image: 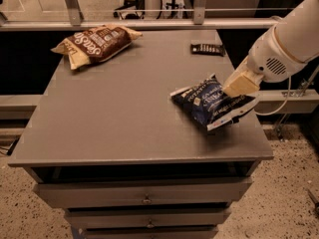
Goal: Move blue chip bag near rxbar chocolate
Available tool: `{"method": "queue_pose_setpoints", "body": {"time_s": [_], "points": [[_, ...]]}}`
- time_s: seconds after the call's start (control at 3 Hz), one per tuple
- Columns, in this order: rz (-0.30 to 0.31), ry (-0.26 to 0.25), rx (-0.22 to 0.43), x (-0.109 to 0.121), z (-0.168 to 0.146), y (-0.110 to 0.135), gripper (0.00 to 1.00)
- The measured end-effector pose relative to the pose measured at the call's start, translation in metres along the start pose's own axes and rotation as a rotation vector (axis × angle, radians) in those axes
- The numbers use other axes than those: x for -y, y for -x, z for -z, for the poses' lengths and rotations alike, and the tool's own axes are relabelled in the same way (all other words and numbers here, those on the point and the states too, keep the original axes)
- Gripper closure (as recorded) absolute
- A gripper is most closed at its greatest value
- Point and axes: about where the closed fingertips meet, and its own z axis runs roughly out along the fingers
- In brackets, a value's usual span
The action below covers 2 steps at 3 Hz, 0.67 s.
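While the blue bag [209, 102] lay near the right edge of the counter [124, 113], the bar [207, 48] sat well apart from it toward the far edge. The move looked under way but unfinished: the bag had yet to be carried back beside the bar. The end effector [240, 83] appeared closed narrowly on the bag's right end, gripping it. A brown bag [94, 43] lay at the far left corner.
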Motion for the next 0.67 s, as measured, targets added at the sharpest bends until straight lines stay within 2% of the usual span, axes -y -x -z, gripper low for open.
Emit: {"method": "queue_pose_setpoints", "body": {"time_s": [0.33, 0.67], "points": [[-0.007, -0.012, 0.002, -0.003, 0.000, -0.001, 1.00], [-0.046, -0.053, 0.034, 0.017, -0.003, 0.001, 1.00]]}}
